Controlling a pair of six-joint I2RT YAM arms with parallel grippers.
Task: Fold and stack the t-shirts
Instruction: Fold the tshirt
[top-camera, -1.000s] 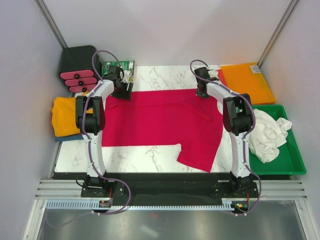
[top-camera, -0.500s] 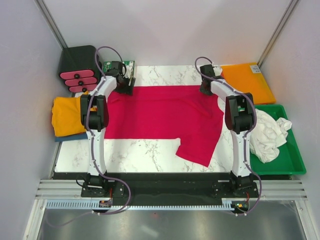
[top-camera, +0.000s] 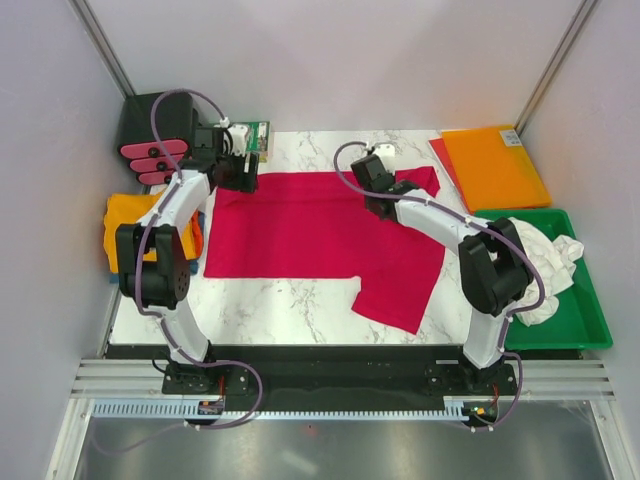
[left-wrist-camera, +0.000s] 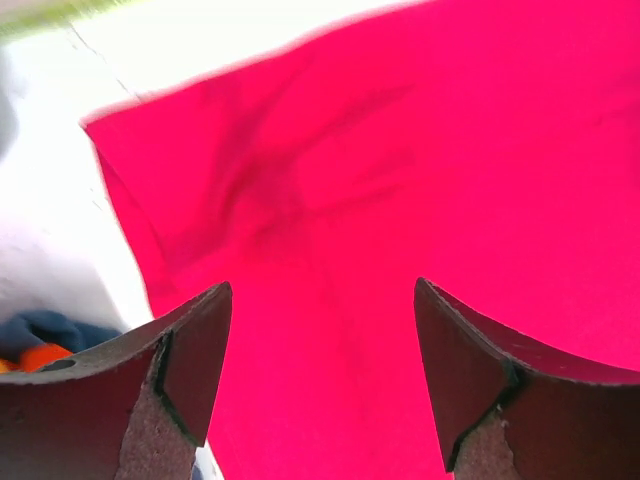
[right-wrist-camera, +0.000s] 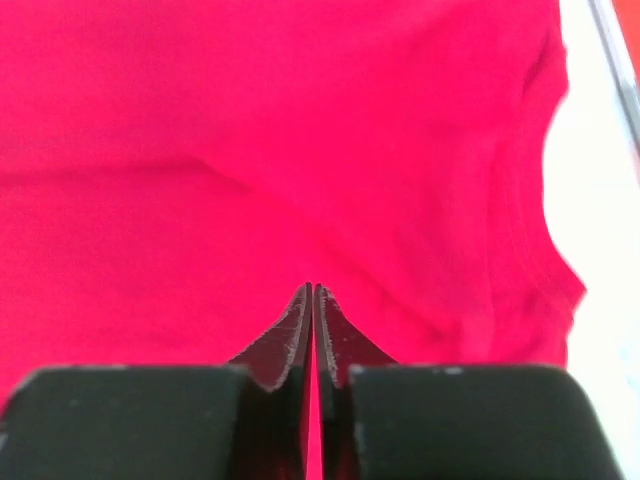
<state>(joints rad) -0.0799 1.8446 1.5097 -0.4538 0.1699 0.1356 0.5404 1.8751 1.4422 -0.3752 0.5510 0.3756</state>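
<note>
On the marble table (top-camera: 300, 305), a red t-shirt (top-camera: 310, 225) lies spread; the left gripper (left-wrist-camera: 320, 290) hovers over its far-left corner, fingers apart, the right gripper (right-wrist-camera: 314, 292) over its far edge, fingers pressed together.

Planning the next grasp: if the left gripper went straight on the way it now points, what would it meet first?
Most likely the crimson t-shirt. The open left gripper points down at its cloth near a corner, with nothing in between, though the depth is unclear.
</note>
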